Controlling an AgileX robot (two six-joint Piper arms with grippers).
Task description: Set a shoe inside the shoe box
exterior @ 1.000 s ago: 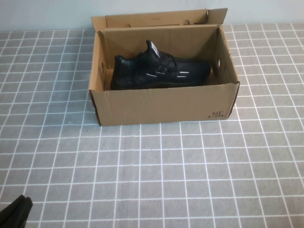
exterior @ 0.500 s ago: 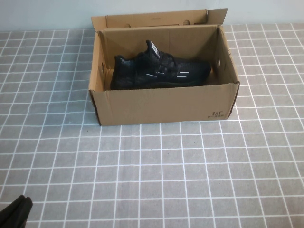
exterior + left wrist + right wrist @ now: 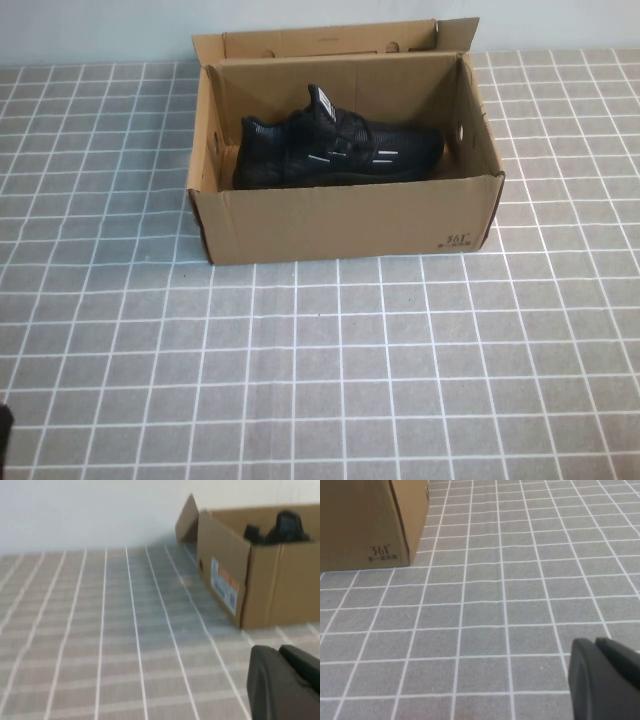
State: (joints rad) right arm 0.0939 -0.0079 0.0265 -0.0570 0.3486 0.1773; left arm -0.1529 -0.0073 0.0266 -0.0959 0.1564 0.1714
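The black sneaker point(image 3: 335, 150) stands upright inside the open brown shoe box point(image 3: 340, 222) at the back middle of the table, toe to the right. The hinged lid point(image 3: 320, 40) stands open behind. The left wrist view shows the box point(image 3: 265, 590) with the shoe's top point(image 3: 287, 525) above its rim. My left gripper point(image 3: 281, 652) is shut and empty, low over the table near the front left; only a sliver of it point(image 3: 3, 425) shows in the high view. My right gripper point(image 3: 596, 644) is shut and empty, front right of the box corner point(image 3: 365, 525).
The table is covered by a grey cloth with a white grid point(image 3: 400, 360). A pale wall runs behind the box. The box carries a white label point(image 3: 224, 585) on its left side.
My left gripper has drawn back toward the front left, almost out of the high view. The shoe and the box have not moved.
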